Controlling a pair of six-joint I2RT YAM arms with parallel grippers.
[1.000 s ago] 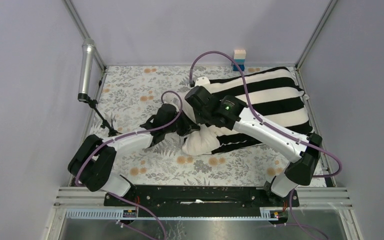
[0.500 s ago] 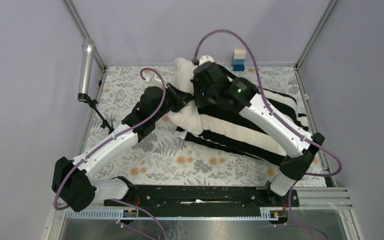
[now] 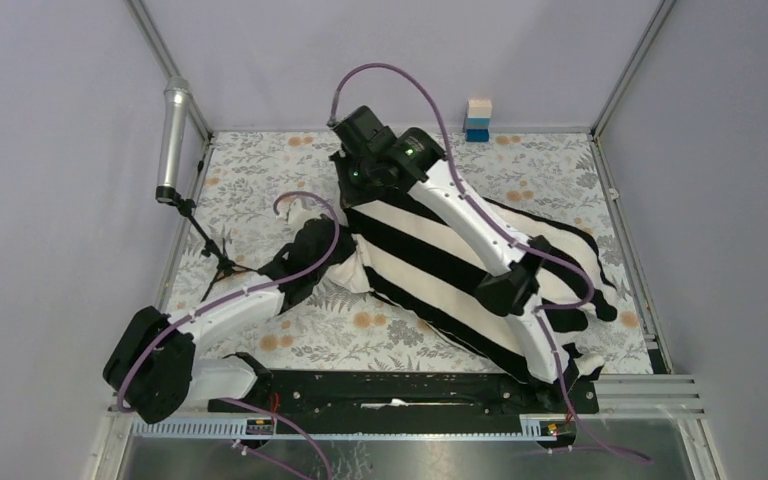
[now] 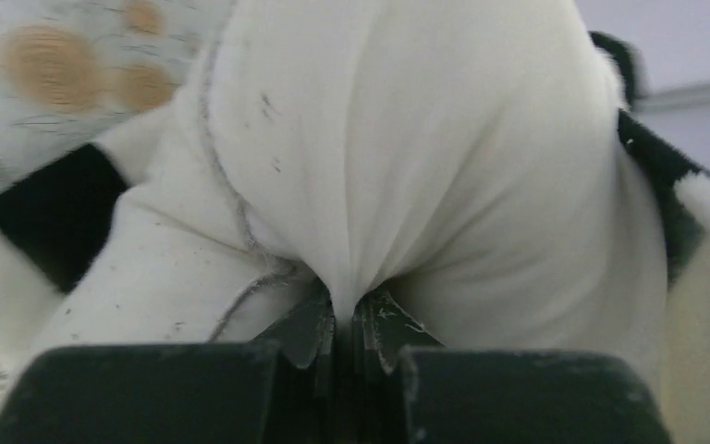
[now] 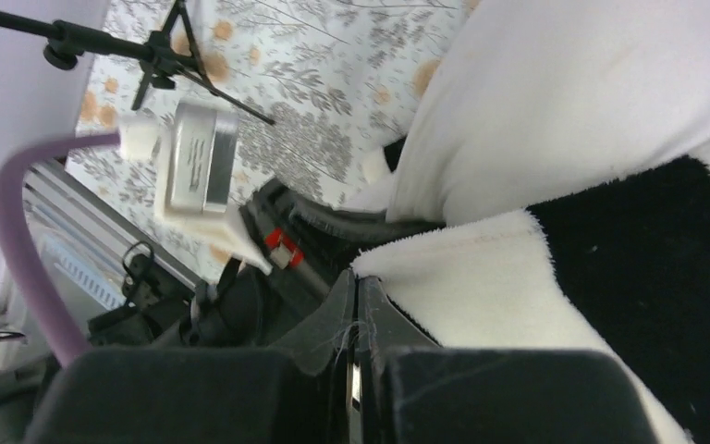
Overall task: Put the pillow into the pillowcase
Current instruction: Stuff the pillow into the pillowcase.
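Right gripper (image 5: 356, 289) on pillowcase (image 5: 518, 305) (pillow (image 5: 592, 92) above)

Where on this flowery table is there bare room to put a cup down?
Bare flowery cloth: far left beside the microphone stand, far right near the blocks, and the near edge between the left arm and the pillowcase. Crowded centre: right arm across the pillowcase.

Even, diffuse light makes the overhead view bright and sharp, with faint shadows on the table cover (image 3: 260, 190). The left wrist view is soft, the pillow (image 4: 407, 139) blurred up close; the right shows the pillowcase (image 5: 610, 277) crisper, its dark foreground out of focus.
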